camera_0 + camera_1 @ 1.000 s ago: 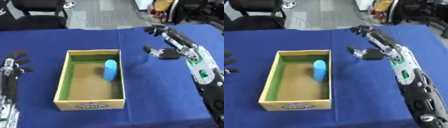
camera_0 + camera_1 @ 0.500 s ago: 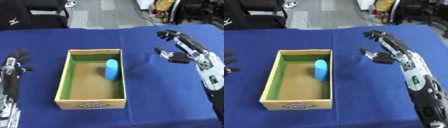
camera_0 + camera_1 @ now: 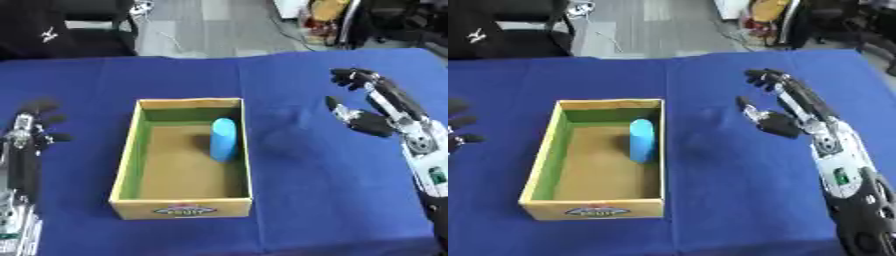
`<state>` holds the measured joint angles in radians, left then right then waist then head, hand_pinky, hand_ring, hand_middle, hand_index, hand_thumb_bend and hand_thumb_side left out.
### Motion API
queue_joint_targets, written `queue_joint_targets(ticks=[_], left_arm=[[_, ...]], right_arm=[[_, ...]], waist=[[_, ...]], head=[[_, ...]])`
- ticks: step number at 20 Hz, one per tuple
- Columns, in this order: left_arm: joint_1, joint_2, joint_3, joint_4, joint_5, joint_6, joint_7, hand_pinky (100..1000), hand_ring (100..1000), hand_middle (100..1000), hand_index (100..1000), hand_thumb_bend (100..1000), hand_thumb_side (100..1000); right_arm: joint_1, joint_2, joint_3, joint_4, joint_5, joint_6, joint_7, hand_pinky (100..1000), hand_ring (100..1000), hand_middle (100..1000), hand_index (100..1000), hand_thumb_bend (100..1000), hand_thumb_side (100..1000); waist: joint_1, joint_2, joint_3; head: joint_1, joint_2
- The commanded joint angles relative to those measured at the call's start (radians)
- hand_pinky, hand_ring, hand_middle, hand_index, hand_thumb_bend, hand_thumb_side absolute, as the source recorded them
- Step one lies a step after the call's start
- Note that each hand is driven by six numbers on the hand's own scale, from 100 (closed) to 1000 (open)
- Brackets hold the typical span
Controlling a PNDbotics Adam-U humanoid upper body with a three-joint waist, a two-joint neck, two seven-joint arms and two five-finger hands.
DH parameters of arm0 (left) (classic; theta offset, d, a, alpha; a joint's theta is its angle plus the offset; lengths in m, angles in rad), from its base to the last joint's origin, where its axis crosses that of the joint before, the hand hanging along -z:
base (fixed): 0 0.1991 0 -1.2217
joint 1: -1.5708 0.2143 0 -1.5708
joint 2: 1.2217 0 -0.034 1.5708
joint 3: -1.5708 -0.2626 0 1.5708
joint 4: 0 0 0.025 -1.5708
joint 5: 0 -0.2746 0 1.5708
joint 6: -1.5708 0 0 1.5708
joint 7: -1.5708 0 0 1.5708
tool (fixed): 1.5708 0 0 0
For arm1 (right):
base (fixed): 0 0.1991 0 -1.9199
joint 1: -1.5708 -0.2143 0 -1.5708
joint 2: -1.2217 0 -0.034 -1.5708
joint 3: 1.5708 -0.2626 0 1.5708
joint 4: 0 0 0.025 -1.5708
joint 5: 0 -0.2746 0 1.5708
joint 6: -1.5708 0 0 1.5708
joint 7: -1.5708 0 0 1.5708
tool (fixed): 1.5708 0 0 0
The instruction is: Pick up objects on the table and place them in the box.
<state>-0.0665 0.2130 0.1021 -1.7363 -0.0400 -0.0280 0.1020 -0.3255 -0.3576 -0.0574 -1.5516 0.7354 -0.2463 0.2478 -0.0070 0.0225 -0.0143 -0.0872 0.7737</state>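
An open cardboard box (image 3: 128, 165) with green inner walls sits on the blue tablecloth, slightly left of centre. A light blue cylinder (image 3: 223, 138) lies inside it against the right wall, toward the far end. My right hand (image 3: 378, 112) hovers open to the right of the box, fingers spread and holding nothing. My left hand (image 3: 31, 131) rests open at the left edge, fingers roughly level, apart from the box.
The blue cloth (image 3: 297, 200) covers the whole table. Black office chairs (image 3: 61, 25) and cluttered floor items (image 3: 328, 20) stand beyond the far table edge.
My right hand has drawn away from the box, moving right and toward me, still open. The blue cylinder stays in the box. The camera has shifted slightly.
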Motion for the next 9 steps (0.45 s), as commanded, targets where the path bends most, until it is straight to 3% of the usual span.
queue_joint_targets(ticks=[1,5,9], left_arm=[[-0.011,0.01,0.006,-0.009,-0.006,-0.002,-0.001,578,724,801,857,468,1000],[-0.011,0.009,0.007,-0.008,-0.007,-0.002,-0.001,578,725,801,857,466,1000],[-0.01,0.009,0.004,-0.006,-0.008,-0.003,-0.003,579,726,802,857,465,1000]], right_arm=[[0.008,0.0,-0.026,-0.041,0.002,0.014,-0.012,725,767,755,920,257,801],[0.028,0.009,-0.048,-0.159,-0.017,0.02,-0.057,715,755,745,914,264,784],[0.034,0.008,-0.071,-0.336,-0.102,0.04,-0.149,708,749,736,896,272,761]], waist=[[0.003,-0.006,-0.002],[0.004,-0.005,-0.004],[0.004,-0.004,-0.005]], head=[[0.009,-0.004],[0.01,-0.004],[0.011,-0.004]])
